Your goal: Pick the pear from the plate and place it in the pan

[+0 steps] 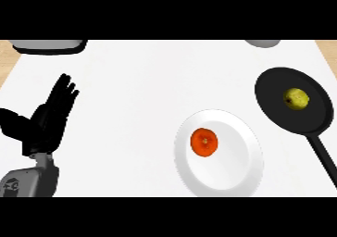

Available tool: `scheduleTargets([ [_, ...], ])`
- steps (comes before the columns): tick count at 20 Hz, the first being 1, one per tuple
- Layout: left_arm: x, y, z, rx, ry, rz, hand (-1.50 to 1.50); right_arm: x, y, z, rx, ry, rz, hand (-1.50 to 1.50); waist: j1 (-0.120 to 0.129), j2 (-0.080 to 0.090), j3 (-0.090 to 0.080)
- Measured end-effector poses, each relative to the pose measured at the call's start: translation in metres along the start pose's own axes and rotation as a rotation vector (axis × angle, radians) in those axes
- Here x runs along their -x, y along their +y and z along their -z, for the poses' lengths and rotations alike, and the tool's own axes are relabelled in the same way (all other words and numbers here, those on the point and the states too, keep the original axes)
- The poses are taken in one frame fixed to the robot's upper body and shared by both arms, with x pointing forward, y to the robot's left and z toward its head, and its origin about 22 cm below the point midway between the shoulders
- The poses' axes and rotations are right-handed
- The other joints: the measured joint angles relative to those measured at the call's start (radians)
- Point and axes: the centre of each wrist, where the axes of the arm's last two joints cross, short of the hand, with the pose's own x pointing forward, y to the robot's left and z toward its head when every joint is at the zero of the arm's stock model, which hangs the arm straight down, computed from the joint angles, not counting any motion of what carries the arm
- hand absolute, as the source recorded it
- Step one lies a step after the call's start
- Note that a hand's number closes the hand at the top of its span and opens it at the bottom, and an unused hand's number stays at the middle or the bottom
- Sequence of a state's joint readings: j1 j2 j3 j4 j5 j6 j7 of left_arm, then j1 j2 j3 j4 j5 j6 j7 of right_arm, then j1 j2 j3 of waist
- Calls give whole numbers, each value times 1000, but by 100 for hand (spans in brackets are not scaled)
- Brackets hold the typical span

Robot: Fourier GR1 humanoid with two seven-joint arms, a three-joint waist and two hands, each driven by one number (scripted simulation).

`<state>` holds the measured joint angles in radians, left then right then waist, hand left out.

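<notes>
Your left robot hand (45, 122) shows at the left of the frame, raised from a grey forearm (31, 180) that enters at the lower left corner; its fingers are straight and spread, pointing toward the top of the frame, with the thumb splayed out to the left, and it holds nothing. Your right robot hand is nowhere in the frame. Look to the right side and you find the black pan (294, 102) lying flat on the white table (144, 78), its long handle running down toward the lower right edge. The pear (297, 98), yellow-green, sits inside the pan, near the middle of its round bowl. Just to the left of the pan and lower in the frame lies the white plate (229, 173), close beside the pan's rim. On the plate rests an orange-red round fruit (204, 142), a little up and left of the plate's middle. At the upper left edge you see part of a grey and white object (48, 45), and at the upper right edge a small pale rounded object (263, 43), both cut off by the frame.
</notes>
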<state>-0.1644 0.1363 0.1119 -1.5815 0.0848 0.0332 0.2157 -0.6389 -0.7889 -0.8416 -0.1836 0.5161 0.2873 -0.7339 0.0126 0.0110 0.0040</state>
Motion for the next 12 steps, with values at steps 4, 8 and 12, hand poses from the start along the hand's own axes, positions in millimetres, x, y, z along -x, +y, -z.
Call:
scheduleTargets([
  [4,-2,0,-1,2,-1,6,0,11,-33,-29,-18,11,54,-150,-3,-1,1],
  [8,-3,1,1,2,1,3,0,14,-54,-47,0,28,40,-150,-1,-2,1],
  [12,-7,-3,-2,5,2,1,0,17,-62,-59,8,38,12,-150,2,-4,1],
])
